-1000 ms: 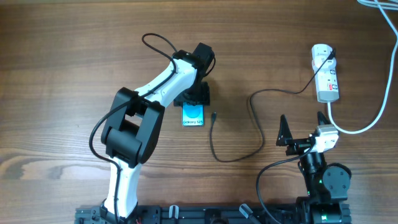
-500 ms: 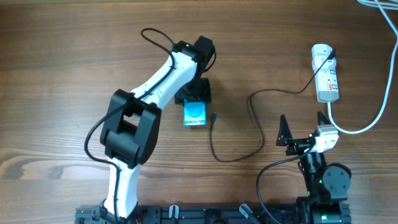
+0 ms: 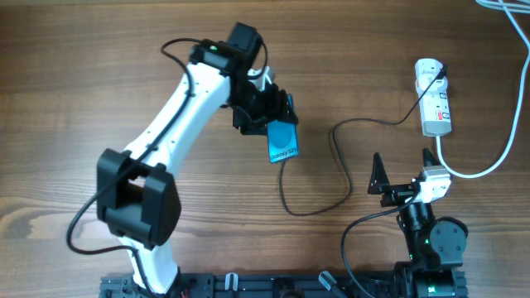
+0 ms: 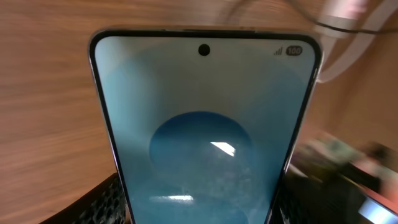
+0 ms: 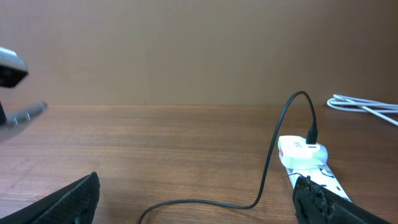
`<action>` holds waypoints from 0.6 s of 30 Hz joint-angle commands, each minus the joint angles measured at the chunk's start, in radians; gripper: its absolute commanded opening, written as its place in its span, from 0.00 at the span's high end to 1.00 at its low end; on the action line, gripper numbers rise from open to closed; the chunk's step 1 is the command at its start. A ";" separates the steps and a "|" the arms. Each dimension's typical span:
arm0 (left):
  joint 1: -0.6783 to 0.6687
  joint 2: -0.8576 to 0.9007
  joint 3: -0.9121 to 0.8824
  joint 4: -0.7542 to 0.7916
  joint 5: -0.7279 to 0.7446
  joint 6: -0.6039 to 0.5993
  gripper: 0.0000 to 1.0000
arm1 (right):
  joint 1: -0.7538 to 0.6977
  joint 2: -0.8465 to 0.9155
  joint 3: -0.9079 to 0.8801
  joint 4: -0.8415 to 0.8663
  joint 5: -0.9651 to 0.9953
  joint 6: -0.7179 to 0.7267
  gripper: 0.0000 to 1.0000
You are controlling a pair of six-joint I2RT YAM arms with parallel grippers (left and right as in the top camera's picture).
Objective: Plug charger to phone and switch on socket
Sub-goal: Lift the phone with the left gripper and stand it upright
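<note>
- Near the middle of the table (image 3: pixel 83 66), the left pincer (image 3: pixel 273 122) is clamped on the phone (image 3: pixel 282 142) across its width. That grip leaves the lower short edge free, which is likely where the port sits.
- The phone is held screen up and is turned at a slant, so its free short edge faces the loose end of the charger (image 3: pixel 310 213). The connector lies on the table below that edge, and they do not touch.
- From the left wrist view, the screen fills the frame between the dark pads. The phone is lifted off the wood.
- The charger's thin black cable runs in a slack loop to the socket (image 3: pixel 434 98), where its black plug is already seated. That slack should let the connector be picked up without tugging the strip.
- The right pincer (image 3: pixel 404 170) has its fingers spread wide and holds nothing. It is held up near the front — between the cable loop and the socket, probably to reach either one.
- The connector looks not yet mated, and the switch position cannot be read.
</note>
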 commanded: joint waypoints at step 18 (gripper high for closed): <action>0.174 -0.043 0.022 -0.012 0.934 -0.033 0.39 | -0.005 -0.006 -0.001 0.002 0.013 -0.013 0.00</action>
